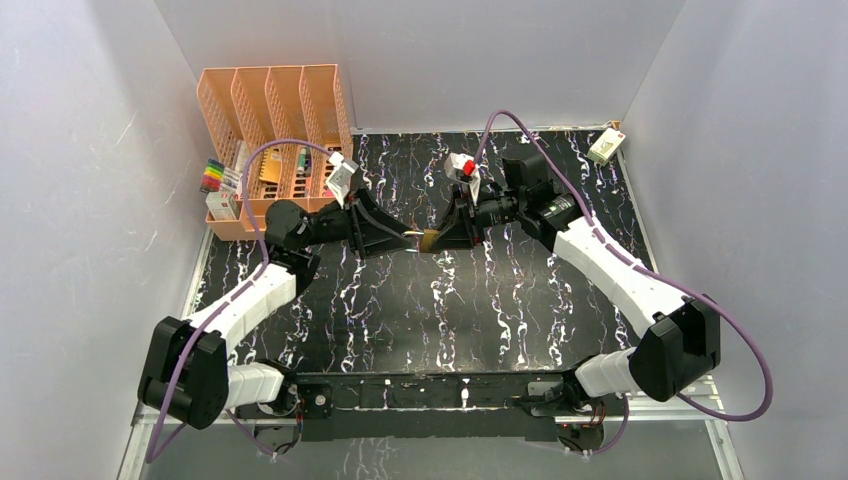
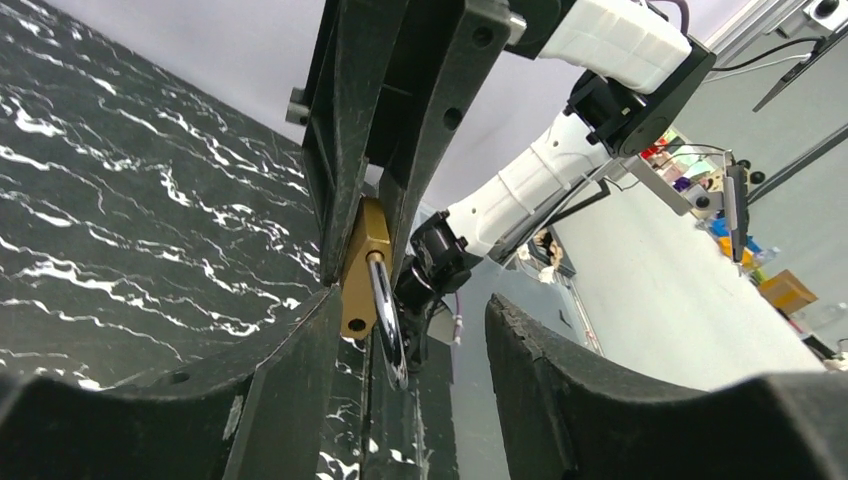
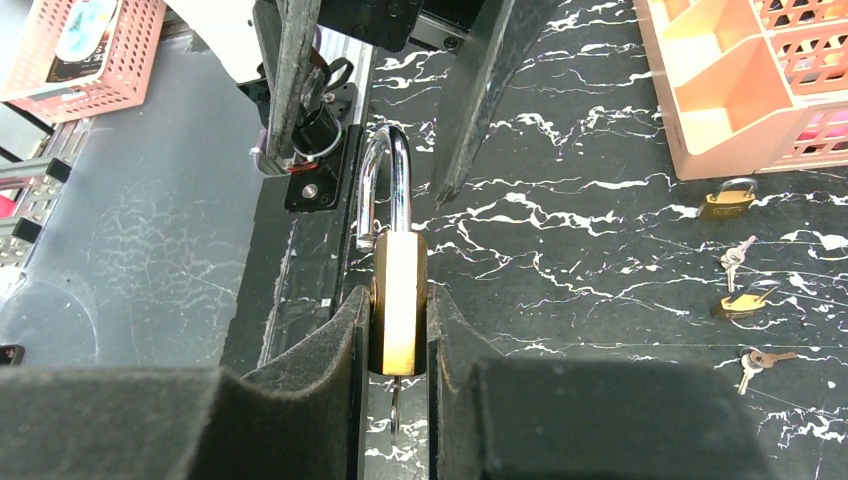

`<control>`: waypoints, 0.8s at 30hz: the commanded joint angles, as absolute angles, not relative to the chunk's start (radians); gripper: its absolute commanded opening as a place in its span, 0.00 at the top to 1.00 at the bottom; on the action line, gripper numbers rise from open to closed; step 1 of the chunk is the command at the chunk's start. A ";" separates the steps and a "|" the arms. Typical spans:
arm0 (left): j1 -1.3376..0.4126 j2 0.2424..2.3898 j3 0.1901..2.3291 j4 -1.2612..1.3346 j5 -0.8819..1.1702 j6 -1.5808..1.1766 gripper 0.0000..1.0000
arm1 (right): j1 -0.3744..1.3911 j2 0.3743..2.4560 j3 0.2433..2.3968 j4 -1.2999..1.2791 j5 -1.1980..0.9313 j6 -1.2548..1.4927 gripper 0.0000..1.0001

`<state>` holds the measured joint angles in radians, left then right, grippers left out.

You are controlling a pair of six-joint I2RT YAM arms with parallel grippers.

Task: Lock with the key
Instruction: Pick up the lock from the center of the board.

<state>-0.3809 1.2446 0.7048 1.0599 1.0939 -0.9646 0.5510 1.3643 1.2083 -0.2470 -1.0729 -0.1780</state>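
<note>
A brass padlock is clamped by its body in my right gripper, which is shut on it above the middle of the black marbled table. Its chrome shackle stands swung open, one leg free of the body. A thin key hangs from the padlock's underside between my right fingers. My left gripper faces the padlock with its jaws open on either side of the shackle, which lies close to the left finger. In the top view both grippers meet at the padlock.
An orange file organizer stands at the back left. Two other brass padlocks and loose keys lie on the table near it. A small white box sits at the back right corner.
</note>
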 commanded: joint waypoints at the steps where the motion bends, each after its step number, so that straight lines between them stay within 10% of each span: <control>1: -0.377 1.230 0.748 0.961 1.144 -0.898 0.45 | 0.550 1.344 1.280 -0.231 -1.099 -0.189 1.00; 21: -0.377 1.168 0.805 0.595 1.056 -0.627 0.53 | 0.551 1.392 1.308 -0.273 -1.124 -0.187 1.00; 24: -0.377 1.175 0.808 0.601 1.091 -0.633 0.86 | 0.551 1.395 1.310 -0.275 -1.123 -0.188 1.00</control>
